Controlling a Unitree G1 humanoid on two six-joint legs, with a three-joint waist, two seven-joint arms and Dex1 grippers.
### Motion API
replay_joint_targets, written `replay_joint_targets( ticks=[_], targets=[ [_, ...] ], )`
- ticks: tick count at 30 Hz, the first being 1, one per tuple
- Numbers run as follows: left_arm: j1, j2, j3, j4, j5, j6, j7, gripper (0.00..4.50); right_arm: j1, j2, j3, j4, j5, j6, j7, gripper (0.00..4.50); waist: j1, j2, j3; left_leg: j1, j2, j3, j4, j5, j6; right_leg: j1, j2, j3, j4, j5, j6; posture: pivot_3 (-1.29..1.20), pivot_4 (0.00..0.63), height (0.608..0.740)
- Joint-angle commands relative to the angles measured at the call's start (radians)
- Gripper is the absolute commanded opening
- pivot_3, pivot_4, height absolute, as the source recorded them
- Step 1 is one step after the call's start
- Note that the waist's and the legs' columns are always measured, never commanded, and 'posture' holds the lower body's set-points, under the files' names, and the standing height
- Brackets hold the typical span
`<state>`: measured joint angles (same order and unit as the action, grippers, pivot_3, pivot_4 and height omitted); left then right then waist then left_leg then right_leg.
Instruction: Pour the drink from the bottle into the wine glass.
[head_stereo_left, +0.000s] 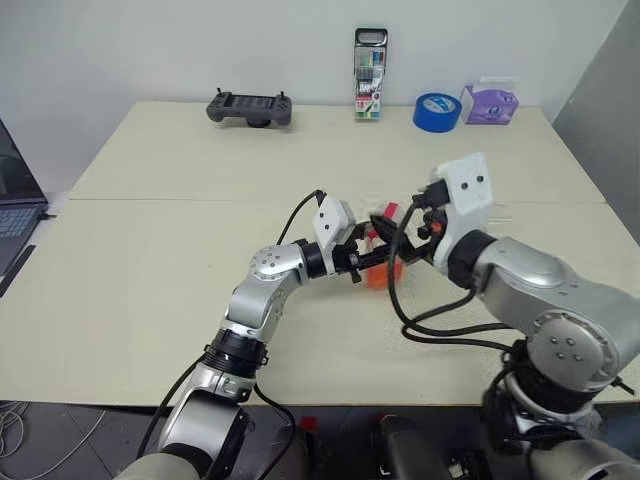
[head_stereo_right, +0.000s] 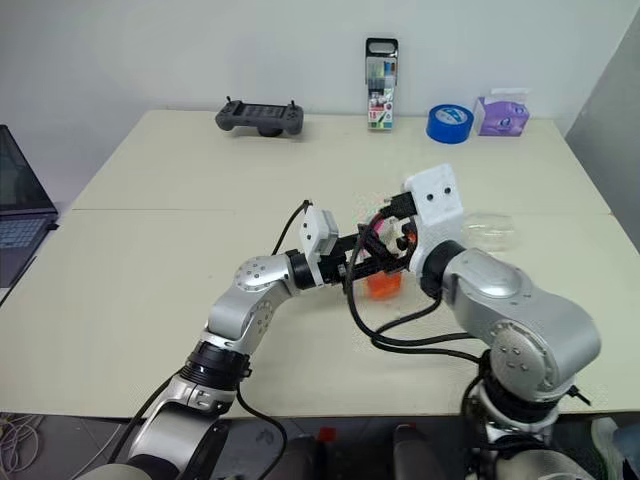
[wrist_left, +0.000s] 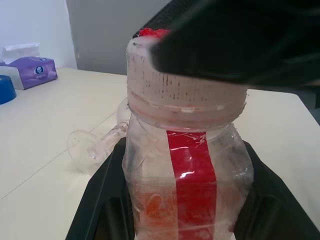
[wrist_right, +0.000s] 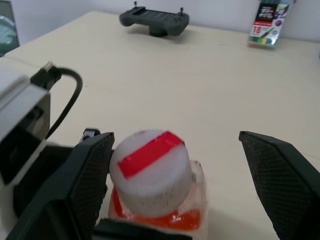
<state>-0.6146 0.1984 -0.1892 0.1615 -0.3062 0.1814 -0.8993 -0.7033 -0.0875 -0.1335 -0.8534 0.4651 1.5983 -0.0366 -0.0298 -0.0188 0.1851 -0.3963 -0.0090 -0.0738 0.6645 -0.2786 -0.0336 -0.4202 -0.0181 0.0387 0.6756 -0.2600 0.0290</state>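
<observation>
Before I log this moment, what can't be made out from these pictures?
- Wine glass: in the left wrist view the bottle covers its bowl, so any drink inside is unknown; it seems to lie on its side.
- Bottle in the head views: left gripper and right gripper cover most of it.
- Whether the cap is loosened: unclear.
- Pen pack print: too small.

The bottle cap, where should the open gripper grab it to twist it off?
Grab the cap by its round ribbed side wall, coming in nearly level from the side so the right gripper has one finger on each side. The left gripper holds the bottle upright by its body, leaving the cap free.
</observation>
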Motion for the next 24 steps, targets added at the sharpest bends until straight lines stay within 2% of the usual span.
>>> replay_joint_targets(
  ticks=[1, 5, 6, 8, 24],
  targets=[
    [-0.027, 0.0, 0.023, -0.02, -0.005, -0.036, -0.005, 1.87, -0.012, 0.047, 0.025, -0.055, -0.063, 0.016, -0.078, 4.25, 0.0, 0.0, 0.0, -0.001, 0.0, 0.0, 0.0, 0.001, -0.002, -0.001, 0.0, 0.0, 0.001, 0.0, 0.0, 0.0, 0.15, 0.74],
    [-0.023, 0.002, 0.023, -0.022, -0.004, -0.04, -0.004, 1.87, 0.004, 0.078, 0.048, -0.055, -0.092, 0.016, -0.105, 4.25, -0.002, 0.0, 0.0, 0.0, 0.0, -0.001, 0.0, 0.003, -0.003, -0.001, 0.0, 0.0, 0.004, 0.0, 0.0, 0.0, 0.15, 0.74],
    [-0.024, 0.002, 0.023, -0.022, -0.004, -0.04, -0.004, 1.87, 0.01, 0.065, 0.062, -0.054, -0.081, 0.016, -0.091, 3.89, -0.002, 0.0, 0.0, 0.0, 0.0, -0.001, 0.0, 0.003, -0.002, -0.001, 0.0, -0.001, 0.005, 0.0, 0.0, 0.0, 0.15, 0.74],
    [-0.025, 0.002, 0.024, -0.02, -0.002, -0.041, -0.004, 1.87, 0.016, 0.05, 0.079, -0.058, -0.077, 0.016, -0.082, 3.7, -0.003, 0.0, 0.0, 0.001, 0.0, -0.001, 0.0, 0.003, -0.002, -0.001, 0.001, -0.001, 0.005, 0.0, 0.0, 0.0, 0.15, 0.74],
    [-0.029, 0.013, 0.027, -0.013, 0.007, -0.043, -0.01, 1.87, 0.046, 0.116, 0.14, -0.082, -0.106, 0.016, -0.13, 3.7, -0.003, 0.0, 0.0, 0.001, 0.0, -0.001, 0.0, 0.004, -0.002, -0.001, 0.001, -0.001, 0.005, 0.0, 0.0, 0.0, 0.15, 0.74]
  ],
)
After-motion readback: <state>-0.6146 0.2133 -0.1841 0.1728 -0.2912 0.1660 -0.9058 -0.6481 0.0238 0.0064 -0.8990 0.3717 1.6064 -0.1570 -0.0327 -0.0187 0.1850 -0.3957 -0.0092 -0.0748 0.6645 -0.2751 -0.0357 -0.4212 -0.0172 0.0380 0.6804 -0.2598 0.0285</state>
